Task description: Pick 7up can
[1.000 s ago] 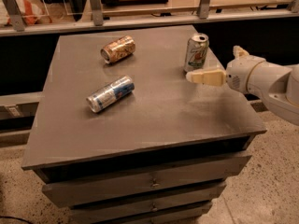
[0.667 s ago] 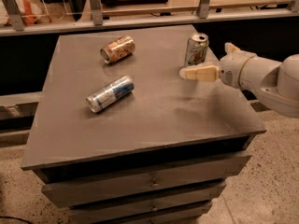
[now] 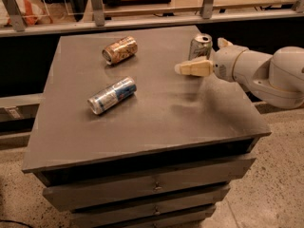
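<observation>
The gripper point(image 3: 196, 57) hung spread just beside the upright 7up can point(image 3: 200, 45) — better centred around it, level, before closing.

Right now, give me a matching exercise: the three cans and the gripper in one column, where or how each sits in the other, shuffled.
1. 7up can
2. brown-gold can
3. blue-and-silver can
4. gripper

A. on its side, nearest the front of the table
B. open, reaching in from the right
C. upright, far right
D. on its side, towards the far edge, left of centre

Pairs: 1-C, 2-D, 3-A, 4-B.
</observation>
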You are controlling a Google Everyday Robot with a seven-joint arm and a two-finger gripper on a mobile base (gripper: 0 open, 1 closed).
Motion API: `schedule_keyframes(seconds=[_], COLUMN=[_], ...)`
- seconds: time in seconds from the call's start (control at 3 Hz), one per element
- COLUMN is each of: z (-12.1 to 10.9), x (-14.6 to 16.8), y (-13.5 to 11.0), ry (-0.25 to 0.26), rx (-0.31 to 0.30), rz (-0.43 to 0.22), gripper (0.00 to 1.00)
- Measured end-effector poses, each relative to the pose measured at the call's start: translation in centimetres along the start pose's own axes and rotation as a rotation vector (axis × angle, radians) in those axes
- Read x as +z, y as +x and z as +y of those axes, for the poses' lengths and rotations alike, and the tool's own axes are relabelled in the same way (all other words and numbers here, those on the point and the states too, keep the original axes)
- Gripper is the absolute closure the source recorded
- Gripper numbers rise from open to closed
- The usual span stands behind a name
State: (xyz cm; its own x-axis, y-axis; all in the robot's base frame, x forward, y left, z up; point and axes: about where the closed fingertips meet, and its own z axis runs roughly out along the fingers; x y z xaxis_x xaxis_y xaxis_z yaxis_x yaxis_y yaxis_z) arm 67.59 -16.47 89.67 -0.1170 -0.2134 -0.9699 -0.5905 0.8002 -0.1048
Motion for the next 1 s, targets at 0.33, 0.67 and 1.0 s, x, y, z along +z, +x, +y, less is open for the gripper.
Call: schedule_keyframes(seconds=[0.33,0.67,1.0], z=[-0.1,0.8,2.1], x=[1.2,1.9,1.8], y=[-0.8,-1.6,-3.9], ry=[-0.032,-0.074,-0.093], rx=[-0.008,-0.032,-0.076], rz=[-0.038,-0.072,-0.13], gripper=[0.18,0.41,0.64])
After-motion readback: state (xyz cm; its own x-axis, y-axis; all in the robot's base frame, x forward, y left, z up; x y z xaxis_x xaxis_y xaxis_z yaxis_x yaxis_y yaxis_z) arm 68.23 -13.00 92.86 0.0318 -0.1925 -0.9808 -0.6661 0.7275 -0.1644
